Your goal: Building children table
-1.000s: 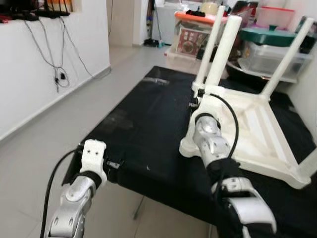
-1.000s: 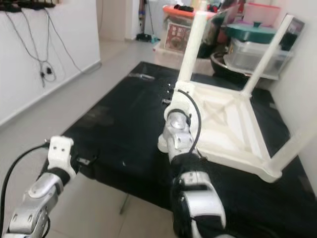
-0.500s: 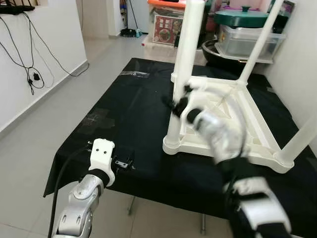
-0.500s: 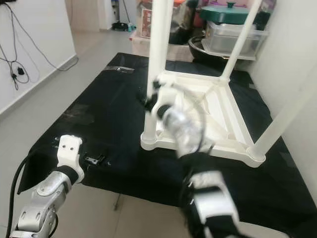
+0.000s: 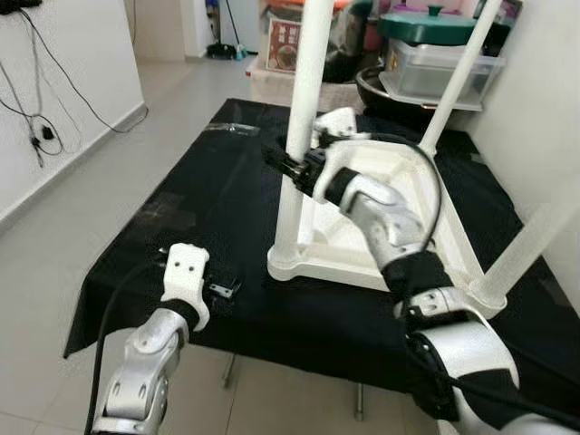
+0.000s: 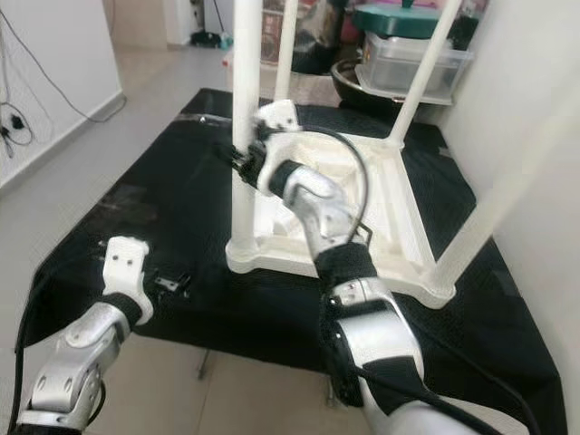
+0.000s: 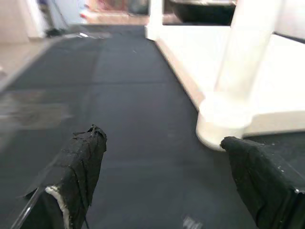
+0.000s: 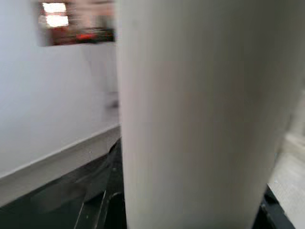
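the white plastic children's table is laid upside down on the black cloth-covered work table, top face down, so its round white legs point upward and can be reached. the near-left white leg stands upright, its long axis vertical. the right gripper is placed against this leg at mid-height, seemingly to seat or steady it; whether it is clenched cannot be told. the left gripper is held released low over the cloth, near the leg's foot.
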Controlling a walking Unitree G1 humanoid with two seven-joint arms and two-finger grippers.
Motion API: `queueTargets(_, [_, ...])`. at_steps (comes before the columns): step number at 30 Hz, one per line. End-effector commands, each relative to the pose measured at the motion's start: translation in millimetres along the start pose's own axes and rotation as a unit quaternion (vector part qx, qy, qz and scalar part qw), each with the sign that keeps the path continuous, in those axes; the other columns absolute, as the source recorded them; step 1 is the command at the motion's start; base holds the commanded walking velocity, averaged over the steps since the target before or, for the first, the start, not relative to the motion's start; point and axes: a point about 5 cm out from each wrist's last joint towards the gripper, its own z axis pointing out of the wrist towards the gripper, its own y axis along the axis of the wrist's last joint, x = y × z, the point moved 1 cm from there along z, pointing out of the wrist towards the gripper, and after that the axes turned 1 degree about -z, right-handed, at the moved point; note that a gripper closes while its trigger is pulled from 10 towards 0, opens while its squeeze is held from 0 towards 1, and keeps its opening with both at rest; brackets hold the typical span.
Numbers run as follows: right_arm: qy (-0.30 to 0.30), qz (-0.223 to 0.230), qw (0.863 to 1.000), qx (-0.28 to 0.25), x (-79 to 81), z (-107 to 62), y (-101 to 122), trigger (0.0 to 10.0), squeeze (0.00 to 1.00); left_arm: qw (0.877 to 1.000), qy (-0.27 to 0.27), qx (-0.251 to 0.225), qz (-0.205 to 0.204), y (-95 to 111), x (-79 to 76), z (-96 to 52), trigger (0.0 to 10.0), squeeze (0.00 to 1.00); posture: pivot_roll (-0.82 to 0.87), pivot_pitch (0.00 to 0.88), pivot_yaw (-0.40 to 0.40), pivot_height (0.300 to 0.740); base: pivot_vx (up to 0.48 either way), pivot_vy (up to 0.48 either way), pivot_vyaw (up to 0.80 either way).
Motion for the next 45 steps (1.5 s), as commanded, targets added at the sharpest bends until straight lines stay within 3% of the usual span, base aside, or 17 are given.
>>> queueTargets(1, [-0.259,0.048,0.959,0.103,-69.4,-28.8,-58.4,0.0,0.0,1.0,0.001,0.012,-0.003,-6.3,0.7,-4.9,10.0,0.0,0.11,0.0,-0.097,0.74,0.0,0.0,0.0])
queueTargets(6, [-0.362,0.101,0.922,0.09,-74.2,-57.9,-72.9,0.0,0.0,1.0,0.001,0.012,-0.004,-5.5,0.3,-4.2,10.0,0.0,0.11,0.0,-0.094,0.74,0.0,0.0,0.0])
queueTargets(7, [-0.341,0.106,0.93,0.086,-60.2,-62.2,-72.1,8.0,0.0,1.0,0.002,0.011,-0.005,-4.2,0.4,-3.8,10.0,0.0,0.1,0.0,-0.086,0.74,0.0,0.0,0.0])
queueTargets(9, [-0.279,0.106,0.951,0.081,-37.9,-63.0,-66.7,10.0,0.0,1.0,0.0,0.013,-0.007,-5.0,-0.5,-4.4,10.0,0.0,0.08,0.0,-0.076,0.74,0.0,0.0,0.0])
queueTargets(10, [-0.279,0.106,0.951,0.081,-37.9,-63.0,-66.7,10.0,0.0,1.0,0.0,0.013,-0.007,-5.0,-0.5,-4.4,10.0,0.0,0.08,0.0,-0.076,0.74,0.0,0.0,0.0])
queueTargets(11, [-0.21,0.101,0.971,0.055,-22.8,-59.4,-56.1,10.0,1.0,1.0,-0.004,0.017,-0.007,-8.0,-2.4,-5.6,10.0,0.0,0.08,0.0,-0.078,0.74,0.0,0.0,0.0])
queueTargets(17, [-0.034,0.044,0.998,-0.001,0.2,-42.9,-25.2,10.0,1.0,1.0,-0.005,0.021,-0.008,-10.9,-2.6,-6.6,10.0,0.0,0.07,0.0,-0.084,0.74,0.0,0.0,0.0])
queueTargets(18, [0.043,0.034,0.999,-0.005,2.8,-35.6,-15.7,10.0,0.0,1.0,-0.003,0.02,-0.008,-10.0,-0.9,-5.5,10.0,0.0,0.07,0.0,-0.085,0.74,0.0,0.0,0.0])
queueTargets(26, [0.268,-0.017,0.963,-0.038,11.4,-38.0,2.9,10.0,0.0,1.0,-0.002,0.014,-0.009,-6.8,-1.8,-1.5,10.0,0.0,0.09,0.0,-0.094,0.74,0.0,0.0,0.0])
queueTargets(27, [0.298,0.001,0.954,-0.035,15.7,-40.2,1.4,2.5,0.0,1.0,-0.002,0.013,-0.01,-6.4,-1.9,-2.0,10.0,0.0,0.09,0.0,-0.094,0.74,0.0,0.0,0.0])
queueTargets(28, [0.328,0.01,0.944,-0.024,20.2,-42.1,-4.4,0.0,0.0,1.0,-0.003,0.014,-0.009,-6.7,-2.1,-3.2,10.0,0.0,0.1,0.0,-0.097,0.74,0.0,0.0,0.0])
queueTargets(32, [0.366,0.015,0.931,-0.004,25.7,-43.5,-16.3,0.0,0.0,1.0,-0.004,0.017,-0.006,-7.9,-1.5,-5.0,10.0,0.0,0.1,0.0,-0.099,0.74,0.0,0.0,0.0])
queueTargets(35, [0.272,0.008,0.962,0.032,18.2,-29.5,-29.8,0.0,0.0,1.0,-0.004,0.017,-0.005,-7.6,-0.5,-5.0,10.0,0.0,0.1,0.0,-0.101,0.74,0.0,0.0,0.0])
queueTargets(36, [0.077,0.032,0.995,0.054,-9.0,-18.0,-42.5,0.0,0.0,1.0,-0.003,0.016,-0.003,-7.3,0.3,-4.7,10.0,0.0,0.1,0.0,-0.101,0.74,0.0,0.0,0.0])
queueTargets(39, [-0.244,0.037,0.96,0.133,-58.6,-36.2,-86.1,0.0,0.0,1.0,-0.003,0.015,-0.005,-7.0,-1.5,-4.3,10.0,0.0,0.1,0.0,-0.105,0.74,0.0,0.0,0.0])
queueTargets(43, [-0.294,0.031,0.942,0.157,-48.0,-57.5,-111.7,0.0,0.0,1.0,-0.008,0.019,-0.009,-8.2,-6.0,-6.1,10.0,0.0,0.11,0.0,-0.105,0.74,0.0,0.0,0.0])
queueTargets(45, [-0.231,0.052,0.963,0.13,-14.6,-55.8,-94.4,10.0,0.0,1.0,-0.005,0.023,-0.013,-9.5,-3.9,-7.6,10.0,0.0,0.09,0.0,-0.094,0.74,0.0,0.0,0.0])
